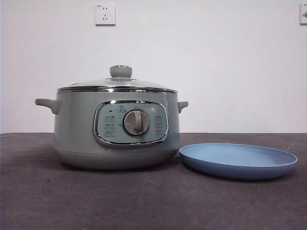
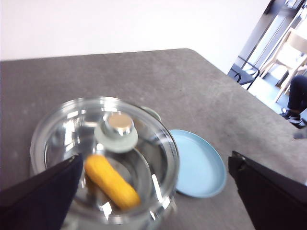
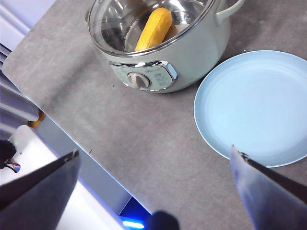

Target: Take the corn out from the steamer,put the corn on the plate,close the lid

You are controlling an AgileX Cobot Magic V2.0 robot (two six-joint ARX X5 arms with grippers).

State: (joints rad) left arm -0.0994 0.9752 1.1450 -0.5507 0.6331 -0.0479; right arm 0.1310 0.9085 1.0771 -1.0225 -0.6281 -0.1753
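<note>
The sage-green steamer (image 1: 76, 129) stands on the dark table, left of centre. Its glass lid (image 1: 120, 84) with the green knob sits closed on it. The yellow-orange corn (image 2: 111, 181) lies inside and shows through the glass; it also shows in the right wrist view (image 3: 153, 28). The light-blue plate (image 1: 238, 160) lies empty right beside the steamer. My left gripper (image 2: 154, 158) is open, high above the lid (image 2: 144, 143). My right gripper (image 3: 154, 150) is open, high above the table in front of the steamer (image 3: 192, 57) and plate (image 3: 254, 105). Neither arm shows in the front view.
A white wall with a socket (image 1: 105, 14) stands behind the table. The table's right edge and a chair (image 2: 288, 52) beyond it show in the left wrist view. The table's front edge (image 3: 72, 139) shows in the right wrist view.
</note>
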